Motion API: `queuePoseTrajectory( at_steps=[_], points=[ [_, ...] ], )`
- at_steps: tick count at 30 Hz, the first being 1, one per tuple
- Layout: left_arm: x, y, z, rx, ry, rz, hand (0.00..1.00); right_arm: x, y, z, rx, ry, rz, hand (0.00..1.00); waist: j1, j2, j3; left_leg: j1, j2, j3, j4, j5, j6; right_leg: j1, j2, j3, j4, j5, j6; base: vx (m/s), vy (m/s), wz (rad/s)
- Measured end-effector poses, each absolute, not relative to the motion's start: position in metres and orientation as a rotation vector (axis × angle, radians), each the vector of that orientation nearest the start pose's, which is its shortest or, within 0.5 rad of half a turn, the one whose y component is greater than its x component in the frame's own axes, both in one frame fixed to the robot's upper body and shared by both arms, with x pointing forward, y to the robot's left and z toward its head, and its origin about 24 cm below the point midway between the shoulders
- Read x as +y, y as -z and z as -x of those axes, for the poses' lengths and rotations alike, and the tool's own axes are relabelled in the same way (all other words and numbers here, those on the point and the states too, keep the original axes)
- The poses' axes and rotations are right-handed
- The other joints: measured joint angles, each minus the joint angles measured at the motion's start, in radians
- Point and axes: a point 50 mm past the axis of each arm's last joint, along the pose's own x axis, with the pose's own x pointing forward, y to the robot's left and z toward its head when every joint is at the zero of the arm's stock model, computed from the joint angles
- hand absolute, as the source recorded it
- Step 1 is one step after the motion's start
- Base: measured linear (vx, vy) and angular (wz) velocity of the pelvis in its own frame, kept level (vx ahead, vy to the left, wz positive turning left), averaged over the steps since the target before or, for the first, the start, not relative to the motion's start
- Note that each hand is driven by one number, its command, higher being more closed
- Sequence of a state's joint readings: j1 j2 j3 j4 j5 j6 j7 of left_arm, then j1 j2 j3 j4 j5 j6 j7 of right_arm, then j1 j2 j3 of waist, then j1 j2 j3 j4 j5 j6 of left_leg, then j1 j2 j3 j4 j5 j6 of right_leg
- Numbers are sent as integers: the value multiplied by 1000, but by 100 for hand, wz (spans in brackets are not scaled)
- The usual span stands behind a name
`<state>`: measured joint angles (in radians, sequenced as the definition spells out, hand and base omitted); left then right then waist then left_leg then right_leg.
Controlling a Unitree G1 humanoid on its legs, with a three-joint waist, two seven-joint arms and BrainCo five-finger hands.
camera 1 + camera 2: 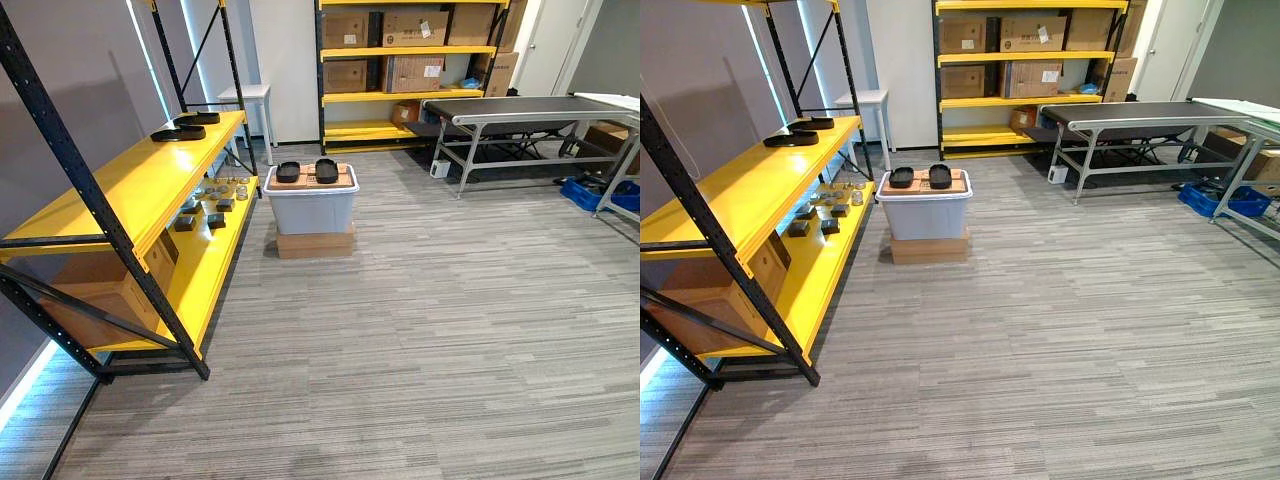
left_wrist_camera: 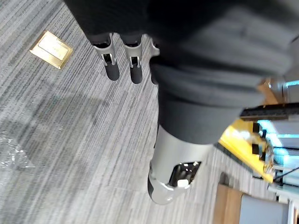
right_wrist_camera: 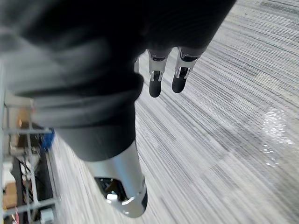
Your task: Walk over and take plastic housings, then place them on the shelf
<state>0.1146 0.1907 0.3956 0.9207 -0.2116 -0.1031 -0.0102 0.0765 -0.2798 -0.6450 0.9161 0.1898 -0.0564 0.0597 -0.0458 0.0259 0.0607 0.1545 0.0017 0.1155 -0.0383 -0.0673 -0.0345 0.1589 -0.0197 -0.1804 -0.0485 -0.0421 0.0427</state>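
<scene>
- Yellow boards and black uprights make up the shelf [image 1: 150,180] along the left of the head views. 2 flat black pieces [image 1: 180,133] lie at the far end of its top level, and small dark parts [image 1: 210,210] lie on the level below.
- 2 black plastic housings [image 1: 288,172] lie side by side on top of a grey storage bin [image 1: 311,212] at upper centre. The bin stands on a cardboard box [image 1: 315,243] just beside the shelf's far end.
- A conveyor table [image 1: 530,108] stands at upper right.
- The left hand [image 2: 177,154] holds nothing, its fingers [image 2: 111,70] straight and slightly apart above the grey carpet [image 1: 450,330].
- The right hand [image 3: 117,172] holds nothing either, its fingers [image 3: 155,86] straight and slightly apart.
</scene>
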Motion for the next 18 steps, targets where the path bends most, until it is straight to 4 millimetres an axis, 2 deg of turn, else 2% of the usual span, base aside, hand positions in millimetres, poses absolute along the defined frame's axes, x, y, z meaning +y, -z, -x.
queuePoseTrajectory(
  at_steps=[5, 13, 18],
  points=[
    [279, 128, -103, 815, -558, 143, 0, -332, 106, -104, 742, 709, -168, 0, 1, -1, 5, 0, 0, 1, 0, -3, -4, -2, -2, -4, 7, -5, 3, -5, -5, 1],
    [272, 129, -106, 789, -571, 187, 0, -325, 110, -102, 734, 744, -218, 0, -4, 0, 7, 1, 2, 16, 1, -3, -4, -1, -1, -3, 7, -6, 1, -8, -7, -2],
    [264, 131, -108, 790, -558, 199, 0, -313, 117, -100, 752, 745, -256, 0, -13, -2, 7, 5, 2, 24, 1, -4, -4, -1, -1, 1, 7, -6, 1, -14, -11, -2]
  ],
)
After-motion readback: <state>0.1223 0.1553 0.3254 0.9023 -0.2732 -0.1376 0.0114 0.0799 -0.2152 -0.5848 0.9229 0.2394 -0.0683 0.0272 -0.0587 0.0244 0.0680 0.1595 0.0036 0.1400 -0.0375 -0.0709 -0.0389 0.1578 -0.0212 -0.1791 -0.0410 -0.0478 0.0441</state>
